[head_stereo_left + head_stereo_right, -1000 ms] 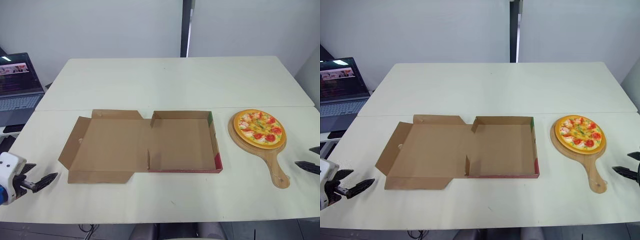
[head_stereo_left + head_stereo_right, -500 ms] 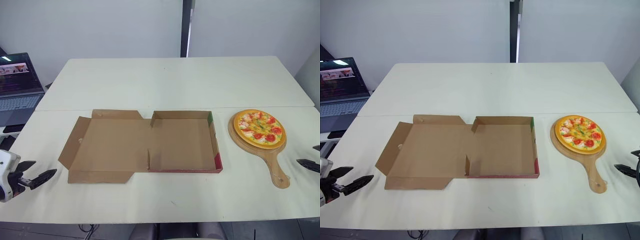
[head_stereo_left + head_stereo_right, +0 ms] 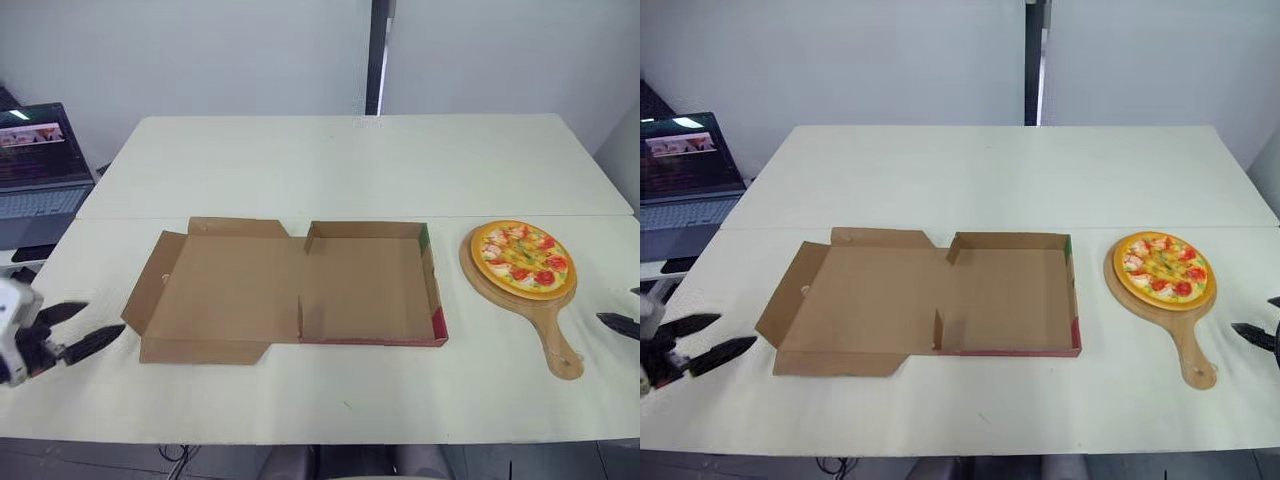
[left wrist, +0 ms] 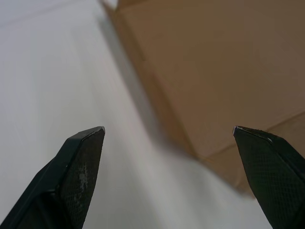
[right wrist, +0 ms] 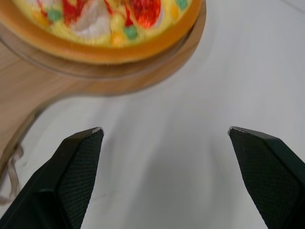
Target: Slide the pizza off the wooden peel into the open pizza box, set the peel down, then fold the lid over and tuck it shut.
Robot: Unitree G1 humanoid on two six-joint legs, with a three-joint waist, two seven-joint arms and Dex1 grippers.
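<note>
Wooden peel (image 3: 530, 300) lay R of open pizza box (image 3: 365, 290), pizza (image 3: 519, 259) on its disc, handle (image 3: 555, 335) running toward near edge of table (image 3: 350, 165). Your R gripper (image 5: 164, 129), fingers apart, hung just R of handle end; L gripper (image 4: 167, 128), likewise spread, sat off box's lid (image 3: 225, 285) side. Narrow bare strip lay betw. peel and box.

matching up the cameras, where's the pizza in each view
left eye view: pizza on the wooden peel, right of the pizza box.
right eye view: same place.
right wrist view: its rim just ahead of the open right pincer.
left wrist view: left pincer faces the pizza box instead.
shared landmark: the wooden peel.
</note>
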